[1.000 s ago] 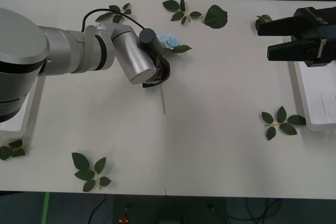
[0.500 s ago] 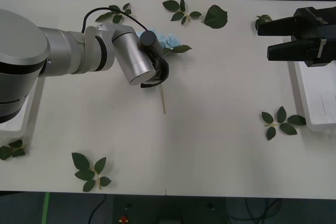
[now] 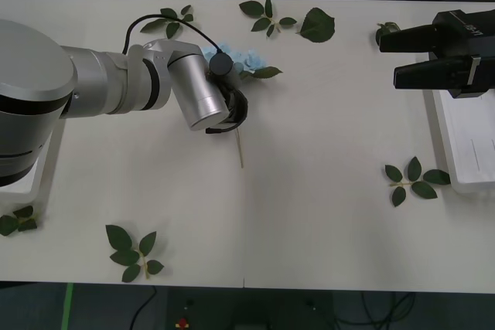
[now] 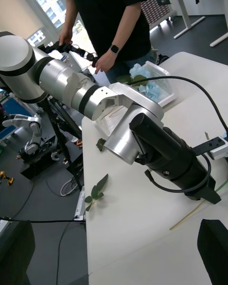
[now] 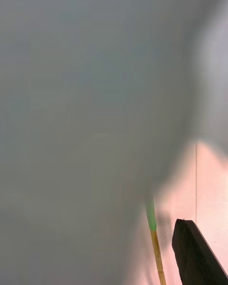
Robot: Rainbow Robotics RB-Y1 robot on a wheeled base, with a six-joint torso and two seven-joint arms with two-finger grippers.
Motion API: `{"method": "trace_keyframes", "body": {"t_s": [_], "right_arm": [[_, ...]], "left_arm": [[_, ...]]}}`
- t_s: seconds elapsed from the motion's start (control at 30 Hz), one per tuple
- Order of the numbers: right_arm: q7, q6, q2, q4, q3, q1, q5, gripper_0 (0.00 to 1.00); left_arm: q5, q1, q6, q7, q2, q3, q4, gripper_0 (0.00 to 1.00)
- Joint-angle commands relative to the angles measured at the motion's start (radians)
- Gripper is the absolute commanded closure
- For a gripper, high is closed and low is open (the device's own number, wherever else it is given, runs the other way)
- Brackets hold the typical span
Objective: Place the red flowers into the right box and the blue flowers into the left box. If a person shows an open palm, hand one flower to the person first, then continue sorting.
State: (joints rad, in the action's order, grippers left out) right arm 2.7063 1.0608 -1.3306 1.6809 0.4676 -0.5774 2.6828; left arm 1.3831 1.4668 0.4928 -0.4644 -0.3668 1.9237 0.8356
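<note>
The left tool (image 3: 232, 113) is lowered over a blue hydrangea's stem (image 3: 240, 148) on the table (image 3: 325, 191); it is mostly open and closing. The right tool (image 4: 114, 251) is held wide.

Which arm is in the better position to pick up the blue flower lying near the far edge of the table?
The left. The left gripper is already down at the blue flower's stem, while the right gripper hovers far off above the right box.
</note>
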Motion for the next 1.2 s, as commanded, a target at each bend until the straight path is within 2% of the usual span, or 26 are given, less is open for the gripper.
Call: {"method": "trace_keyframes", "body": {"t_s": [0.03, 0.1, 0.13, 0.63, 0.77, 0.9, 1.07, 1.2], "right_arm": [[-0.001, -0.009, -0.041, -0.003, -0.014, -0.038, 0.015, 0.00], [-0.001, -0.009, -0.041, -0.003, -0.014, -0.038, 0.015, 0.00], [-0.001, -0.009, -0.041, -0.003, -0.014, -0.038, 0.015, 0.00], [-0.001, -0.009, -0.041, -0.003, -0.014, -0.038, 0.015, 0.00], [-0.001, -0.009, -0.041, -0.003, -0.014, -0.038, 0.015, 0.00], [-0.001, -0.009, -0.041, -0.003, -0.014, -0.038, 0.015, 0.00], [-0.001, -0.009, -0.041, -0.003, -0.014, -0.038, 0.015, 0.00], [-0.001, -0.009, -0.041, -0.003, -0.014, -0.038, 0.015, 0.00]], "left_arm": [[-0.027, -0.053, 0.007, -0.030, 0.022, 0.012, -0.016, 0.56], [-0.042, -0.053, 0.007, -0.030, 0.022, 0.012, -0.015, 0.98], [-0.045, -0.053, 0.007, -0.031, 0.020, 0.012, -0.015, 1.00], [-0.050, -0.042, 0.007, -0.019, 0.022, 0.009, -0.052, 1.00], [-0.016, -0.016, 0.027, -0.019, 0.020, -0.045, -0.085, 1.00], [0.004, 0.030, 0.125, -0.030, 0.020, -0.163, -0.130, 1.00], [-0.001, 0.078, 0.270, -0.089, 0.020, -0.407, -0.216, 1.00], [-0.016, 0.098, 0.397, -0.234, -0.001, -0.749, -0.300, 1.00]]}}
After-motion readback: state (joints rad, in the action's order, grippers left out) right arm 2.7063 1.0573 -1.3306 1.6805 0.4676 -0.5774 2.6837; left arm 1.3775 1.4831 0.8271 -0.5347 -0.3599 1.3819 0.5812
